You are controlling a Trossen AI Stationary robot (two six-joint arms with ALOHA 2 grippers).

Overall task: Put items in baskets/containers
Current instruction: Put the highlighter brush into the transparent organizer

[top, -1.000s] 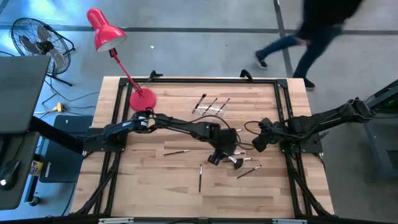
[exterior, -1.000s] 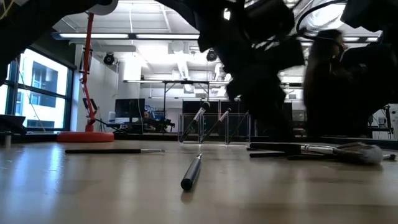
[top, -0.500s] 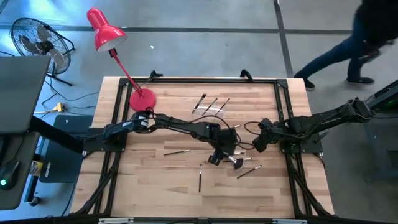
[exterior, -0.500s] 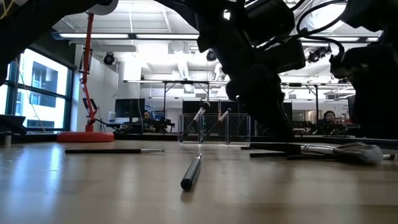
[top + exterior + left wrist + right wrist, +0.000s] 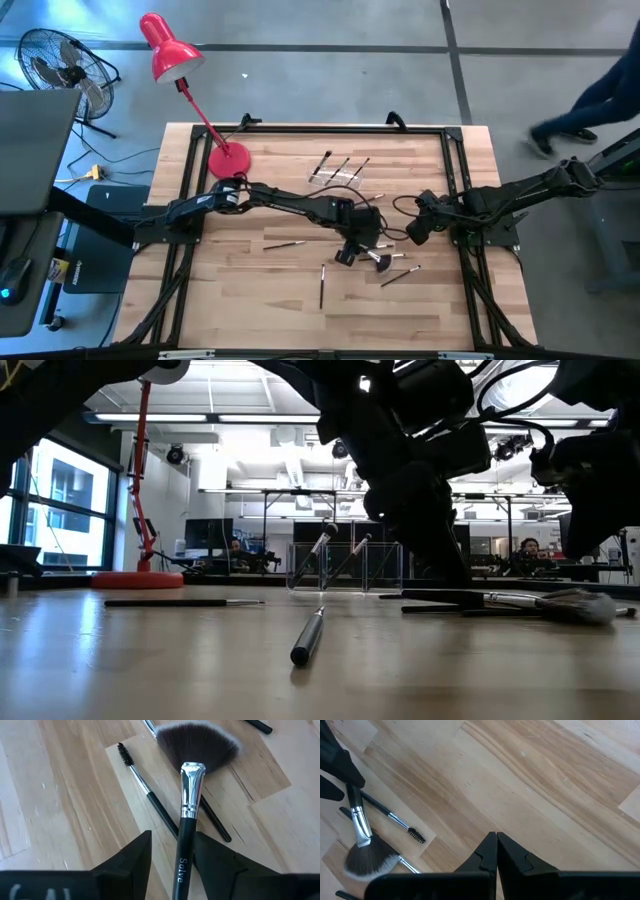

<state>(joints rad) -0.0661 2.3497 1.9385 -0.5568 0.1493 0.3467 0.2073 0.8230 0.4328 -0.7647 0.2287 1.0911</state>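
The left gripper point(image 5: 172, 865) sits low over the wood table point(image 5: 250, 300) a little right of the middle of the high view, where it shows at point(image 5: 345, 256). In the left wrist view its two dark fingers point(image 5: 135, 857) stand either side of the black handle of the fan brush point(image 5: 187, 827), with a small gap visible on the left side only, so the jaws are narrowed around the handle; whether they already press on it cannot be told. The brush has a silvery ferrule and a wide dark fan head with pale tips, lying flat on the wood. Beside it lies a thin spoolie brush point(image 5: 150, 795) with a dark bristled tip, and another thin dark brush point(image 5: 215, 822) passes under the fan brush.

The right gripper point(image 5: 496, 851) rests near the right side of the table in the high view, at point(image 5: 415, 232), with its fingers pressed together and nothing between them. Its wrist view shows the fan brush point(image 5: 365, 852) and spoolie point(image 5: 395, 822) toward the lower left of that frame.

The clear holder point(image 5: 338, 174) stands in the upper middle of the table with a few brushes leaning in it; in the low view it shows at point(image 5: 375, 568). More brushes lie loose: one toward the left point(image 5: 285, 244), one near the front edge point(image 5: 322, 285), one at lower right point(image 5: 398, 274). A red desk lamp point(image 5: 228, 158) stands at the upper left corner of the table. A person's legs point(image 5: 590, 100) show at the right edge on the floor.
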